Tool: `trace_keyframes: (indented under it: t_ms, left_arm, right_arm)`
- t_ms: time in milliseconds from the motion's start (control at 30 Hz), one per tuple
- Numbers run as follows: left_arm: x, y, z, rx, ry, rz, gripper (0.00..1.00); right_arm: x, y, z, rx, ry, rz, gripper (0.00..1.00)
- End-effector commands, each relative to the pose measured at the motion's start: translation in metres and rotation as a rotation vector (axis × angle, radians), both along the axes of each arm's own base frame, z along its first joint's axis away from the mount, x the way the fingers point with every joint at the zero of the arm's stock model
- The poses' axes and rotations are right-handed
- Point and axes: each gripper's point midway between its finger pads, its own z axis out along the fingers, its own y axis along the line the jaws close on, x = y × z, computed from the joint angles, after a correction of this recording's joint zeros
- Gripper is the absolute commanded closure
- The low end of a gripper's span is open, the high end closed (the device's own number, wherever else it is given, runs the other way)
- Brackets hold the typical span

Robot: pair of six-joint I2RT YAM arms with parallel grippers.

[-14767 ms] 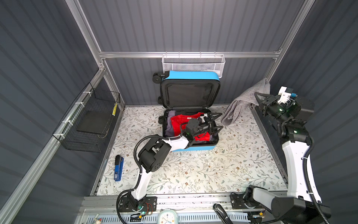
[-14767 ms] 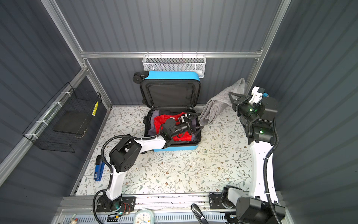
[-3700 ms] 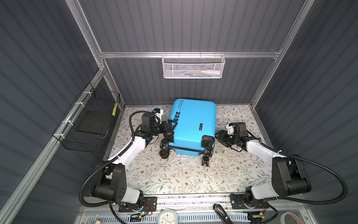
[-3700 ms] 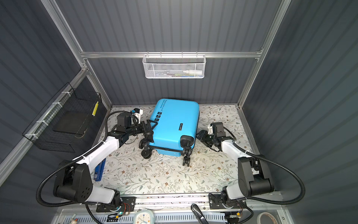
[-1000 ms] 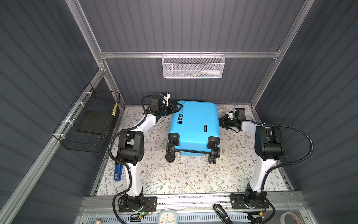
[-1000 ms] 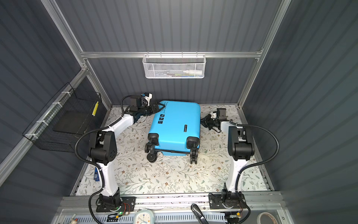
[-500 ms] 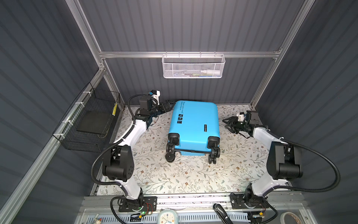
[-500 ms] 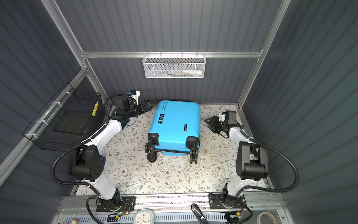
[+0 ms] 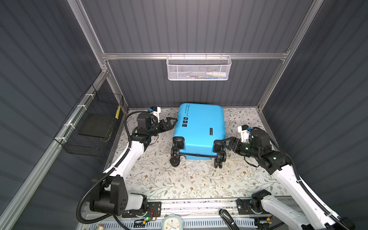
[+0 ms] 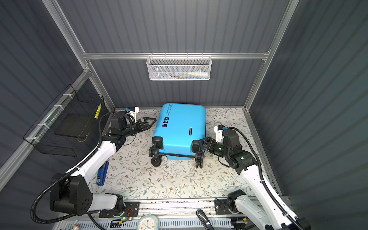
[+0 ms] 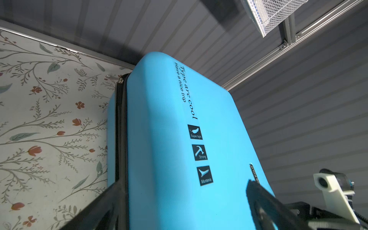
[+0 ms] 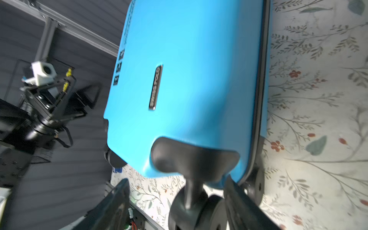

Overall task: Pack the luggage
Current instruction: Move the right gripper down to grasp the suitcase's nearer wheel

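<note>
Suitcase [image 9: 199, 127]: bright blue shell; black wheels, lettering and square icons.
Table cover [image 9: 179, 179]: off-white, grey-green leafy sprigs, small red flowers.
Mesh basket [image 9: 199, 69]: white.
Wire basket [image 9: 87, 147]: black.
Walls [image 9: 199, 29]: dark grey, ribbed.
Arms [image 9: 129, 157]: white links, black joints.

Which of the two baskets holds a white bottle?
The white mesh basket hanging at the back; the black wire basket at the left has none.

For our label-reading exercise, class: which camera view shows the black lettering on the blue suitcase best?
The left wrist view: the lettering on the suitcase is large and readable, "Type are cool, Have a nice trip". Both top views show it as a tiny line; the right wrist view shows only a blurred strip.
</note>
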Motion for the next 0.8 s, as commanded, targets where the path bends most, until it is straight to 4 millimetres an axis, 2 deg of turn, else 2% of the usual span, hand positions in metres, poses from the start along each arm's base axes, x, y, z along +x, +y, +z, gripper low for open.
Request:
trace_keyframes:
  t_ms: [0, 200, 467, 533, 700, 767]
  left_arm:
    - [-0.006, 0.002, -0.002, 0.007, -0.004, 0.007, 0.0]
    - [-0.009, 0.002, 0.0, 0.012, -0.014, 0.001, 0.0]
    - [-0.013, 0.002, -0.003, 0.009, -0.01, -0.005, 0.0]
    - [-0.014, 0.002, -0.004, 0.009, -0.009, -0.005, 0.0]
    - [-0.018, 0.003, -0.007, 0.012, -0.004, -0.007, 0.0]
    - [-0.019, 0.003, -0.009, 0.011, -0.002, -0.008, 0.0]
  right_arm:
    - [-0.022, -0.024, -0.037, -0.278, 0.09, -0.069, 0.24]
    - [-0.034, -0.009, -0.044, -0.459, 0.082, -0.026, 0.22]
    - [-0.021, 0.007, -0.044, -0.539, 0.037, -0.004, 0.27]
    - [-0.018, 0.01, -0.042, -0.541, 0.028, 0.004, 0.33]
    - [-0.013, 0.017, -0.033, -0.532, 0.0, 0.024, 0.61]
    - [-0.011, 0.019, -0.027, -0.526, -0.014, 0.026, 0.75]
